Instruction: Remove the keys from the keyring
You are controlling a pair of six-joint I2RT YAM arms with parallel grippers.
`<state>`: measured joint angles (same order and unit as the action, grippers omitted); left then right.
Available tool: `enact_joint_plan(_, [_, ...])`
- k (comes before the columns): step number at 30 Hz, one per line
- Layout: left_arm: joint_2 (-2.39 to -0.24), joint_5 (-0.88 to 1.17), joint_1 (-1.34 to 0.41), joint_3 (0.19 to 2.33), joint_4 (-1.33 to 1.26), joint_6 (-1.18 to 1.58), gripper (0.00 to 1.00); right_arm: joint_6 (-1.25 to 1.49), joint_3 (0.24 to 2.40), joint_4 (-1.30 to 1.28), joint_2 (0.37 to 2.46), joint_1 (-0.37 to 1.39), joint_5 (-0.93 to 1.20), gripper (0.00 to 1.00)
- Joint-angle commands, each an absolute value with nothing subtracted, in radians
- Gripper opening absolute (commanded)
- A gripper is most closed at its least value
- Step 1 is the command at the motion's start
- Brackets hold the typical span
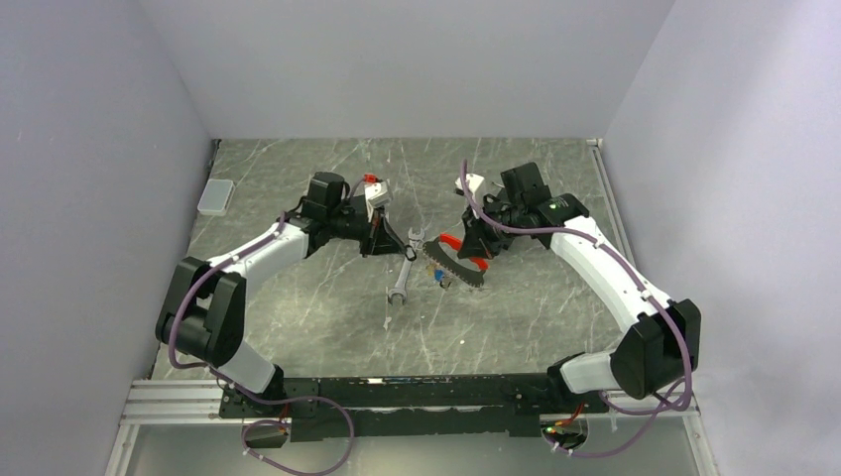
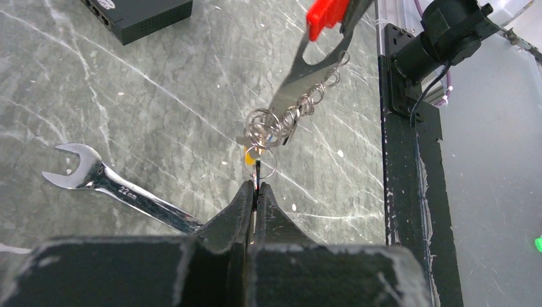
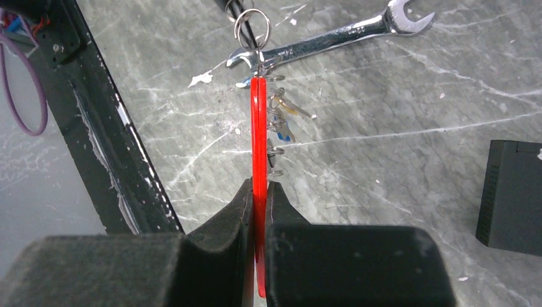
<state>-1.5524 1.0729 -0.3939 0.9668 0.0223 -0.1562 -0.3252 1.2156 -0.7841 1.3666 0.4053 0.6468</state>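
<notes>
The keyring [image 1: 454,266], a grey strap with red parts, hangs above the table between both grippers. My right gripper [image 1: 474,248] is shut on its red part [image 3: 258,128]; the fingertips [image 3: 259,185] pinch it edge-on. Small brass and blue keys [image 3: 286,121] dangle from wire rings beside the red part. My left gripper [image 1: 389,246] is shut [image 2: 257,187] on a thin dark key [image 2: 257,171] seen edge-on, which hangs on a thin ring [image 2: 263,167] at the strap's lower end. The grey strap [image 2: 300,73] and coiled rings [image 2: 265,128] sit just beyond the left fingers.
A long silver wrench [image 1: 405,268] lies on the table under the keyring and also shows in both wrist views [image 2: 121,192] [image 3: 332,35]. A black box [image 2: 137,16] [image 3: 511,192] stands nearby. A small white box [image 1: 215,196] lies far left. The black rail [image 1: 417,392] runs along the near edge.
</notes>
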Motion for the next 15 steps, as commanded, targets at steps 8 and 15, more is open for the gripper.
enact_joint_plan(8, [-1.531,1.067,-0.385,0.975,0.066,-0.208,0.00,-0.338,1.188,-0.704,1.283,0.396,0.667,0.00])
enact_joint_plan(15, [-1.543,1.075,-0.406,0.940,-0.007,-0.179,0.48,-0.336,1.246,-0.733,1.296,0.397,0.708,0.00])
